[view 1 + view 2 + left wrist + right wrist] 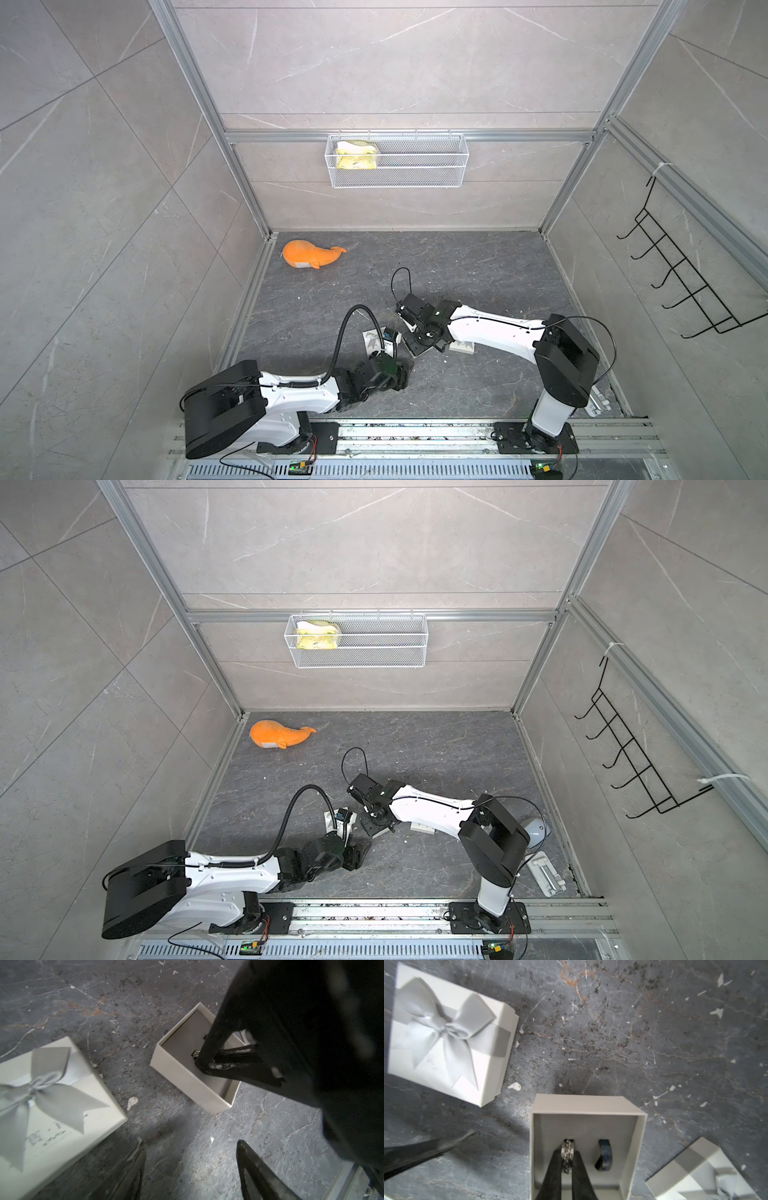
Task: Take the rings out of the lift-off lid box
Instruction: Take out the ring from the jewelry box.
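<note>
Both top views look steeply down on everything (near-identical coverage). Wrist views sit close, sharing the open box (pixel 187 1084) (pixel 583 1103).

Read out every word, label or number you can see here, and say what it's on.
No text here can be read.
Grey print on the white gift box with the bow: too blurred to read.
Small label by the left arm's wrist in a top view: too small to read.

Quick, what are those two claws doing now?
Left gripper: open, holding nothing.
Right gripper: shut on a silver-and-black chain-patterned ring inside the open white cardboard box.
</note>
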`<action>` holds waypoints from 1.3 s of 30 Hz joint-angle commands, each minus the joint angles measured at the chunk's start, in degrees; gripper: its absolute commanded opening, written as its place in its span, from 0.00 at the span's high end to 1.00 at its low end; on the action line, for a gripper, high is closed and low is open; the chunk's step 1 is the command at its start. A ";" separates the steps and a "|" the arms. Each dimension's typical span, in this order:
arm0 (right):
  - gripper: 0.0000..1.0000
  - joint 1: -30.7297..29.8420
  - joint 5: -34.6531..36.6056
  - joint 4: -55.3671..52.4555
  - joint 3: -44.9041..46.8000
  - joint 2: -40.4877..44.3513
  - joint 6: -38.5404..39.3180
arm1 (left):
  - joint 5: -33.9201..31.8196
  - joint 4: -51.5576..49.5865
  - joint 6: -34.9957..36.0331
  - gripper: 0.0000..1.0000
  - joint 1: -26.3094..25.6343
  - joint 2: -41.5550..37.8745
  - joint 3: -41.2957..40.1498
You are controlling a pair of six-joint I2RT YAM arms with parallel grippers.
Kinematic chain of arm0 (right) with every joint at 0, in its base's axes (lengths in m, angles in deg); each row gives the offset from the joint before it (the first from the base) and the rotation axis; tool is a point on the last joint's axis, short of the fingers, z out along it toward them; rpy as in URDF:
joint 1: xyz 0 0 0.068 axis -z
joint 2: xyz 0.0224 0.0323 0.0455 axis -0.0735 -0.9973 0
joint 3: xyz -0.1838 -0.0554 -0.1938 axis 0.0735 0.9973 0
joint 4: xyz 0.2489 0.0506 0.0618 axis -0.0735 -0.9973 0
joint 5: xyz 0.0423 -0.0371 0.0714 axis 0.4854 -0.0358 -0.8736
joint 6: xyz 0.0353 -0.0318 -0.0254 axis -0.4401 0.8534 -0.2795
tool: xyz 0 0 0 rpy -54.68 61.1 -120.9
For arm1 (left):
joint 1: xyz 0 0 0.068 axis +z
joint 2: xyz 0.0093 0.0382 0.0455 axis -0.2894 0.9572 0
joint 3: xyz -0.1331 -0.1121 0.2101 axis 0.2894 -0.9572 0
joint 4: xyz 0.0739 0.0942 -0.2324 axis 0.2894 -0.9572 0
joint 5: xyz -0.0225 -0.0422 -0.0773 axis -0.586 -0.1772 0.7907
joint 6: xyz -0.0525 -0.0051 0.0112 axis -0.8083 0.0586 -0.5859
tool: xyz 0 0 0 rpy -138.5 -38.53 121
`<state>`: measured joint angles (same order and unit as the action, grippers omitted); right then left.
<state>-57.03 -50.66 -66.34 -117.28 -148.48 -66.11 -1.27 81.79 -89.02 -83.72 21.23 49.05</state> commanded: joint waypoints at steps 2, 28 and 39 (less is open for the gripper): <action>0.96 -0.16 -0.49 -0.51 1.46 2.57 -1.77 | -0.74 7.57 2.05 0.30 -0.30 -0.32 -0.11; 1.00 -0.27 -2.08 2.89 6.49 6.15 -4.88 | -8.44 12.76 -15.14 0.28 -0.21 2.34 -1.38; 1.00 -0.44 -2.00 3.55 7.54 6.99 -4.72 | -8.54 12.17 -18.30 0.29 -0.17 7.32 0.58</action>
<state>-57.03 -52.41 -63.11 -110.53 -143.30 -70.20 -8.33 92.28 -105.33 -83.72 28.05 48.20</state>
